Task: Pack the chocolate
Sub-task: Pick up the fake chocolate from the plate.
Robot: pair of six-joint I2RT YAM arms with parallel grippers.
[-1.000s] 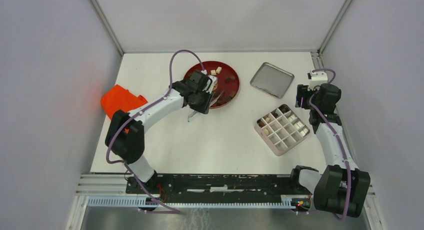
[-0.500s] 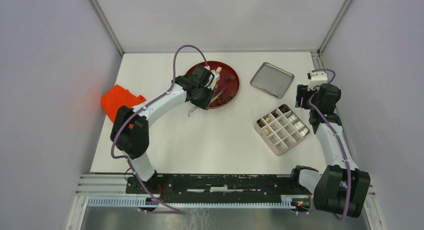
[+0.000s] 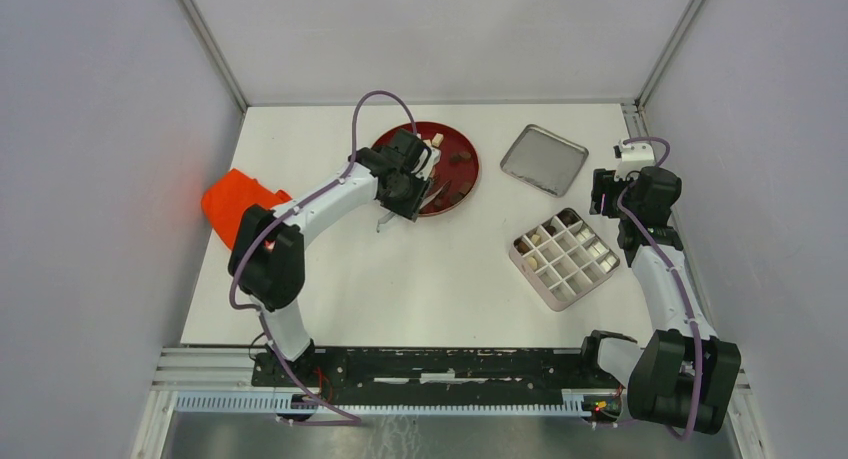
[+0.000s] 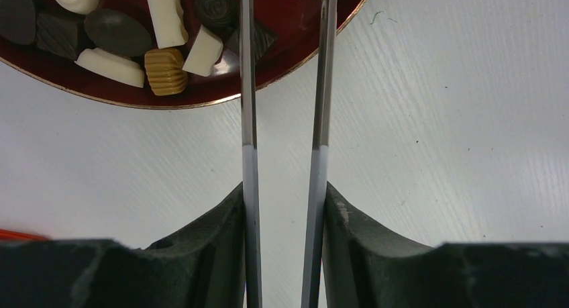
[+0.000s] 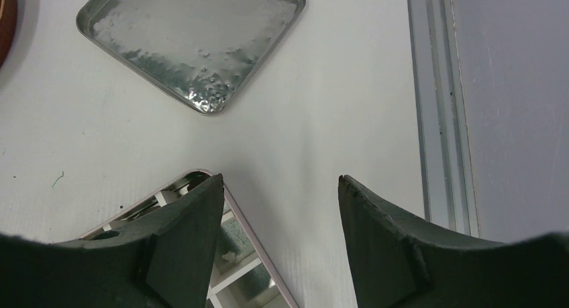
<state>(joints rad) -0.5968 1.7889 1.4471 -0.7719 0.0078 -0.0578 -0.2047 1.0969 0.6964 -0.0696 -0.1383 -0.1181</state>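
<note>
Left hand [image 4: 284,207]: closed on the tweezers [image 4: 249,120], one finger pressed against each metal arm. The two arms stand apart along all their visible length. They reach past the near rim of the red plate [image 4: 295,19] and over its contents. Their tips lie beyond the top of the wrist view, so whether they touch or hold a piece cannot be told. Chocolate [image 4: 164,70]: most of it lies on the plate at the middle of the counter's [image 3: 420,279] far edge. The pieces there are dark, tan and cream-white. A cluster sits near the plate's near rim, to the left of the tweezers in the wrist view. A few more pieces sit in compartments along the far left side of the divided box [image 3: 585,279]. The other compartments show none. The box lies tilted near the counter's right edge. Right hand [image 5: 280,187]: jaws wide apart, holding nothing. It hangs over the far corner of the box, near the right edge. A metal tray [image 5: 194,39] lies flat toward the far right corner, apart from both box and plate. An orange object [image 3: 240,204] rests at the left edge.
</note>
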